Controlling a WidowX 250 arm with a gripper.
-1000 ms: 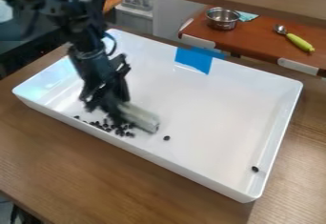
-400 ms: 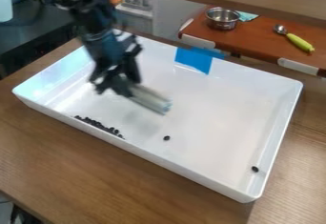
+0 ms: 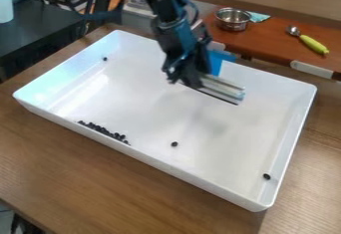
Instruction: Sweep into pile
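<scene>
My gripper (image 3: 192, 76) is over the far half of the one white tray (image 3: 230, 124).
I've got the jaws closed on one pale bar (image 3: 223, 89); dark beans (image 3: 104, 129) lie bunched along the near wall, toward the left, too packed for me to count, and I count three loose: a far-left bean (image 3: 104, 58), a middle bean (image 3: 174, 144), a near-right bean (image 3: 266, 176).

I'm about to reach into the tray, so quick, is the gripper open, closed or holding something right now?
Gripper: closed on a pale bar, over the tray.
</scene>
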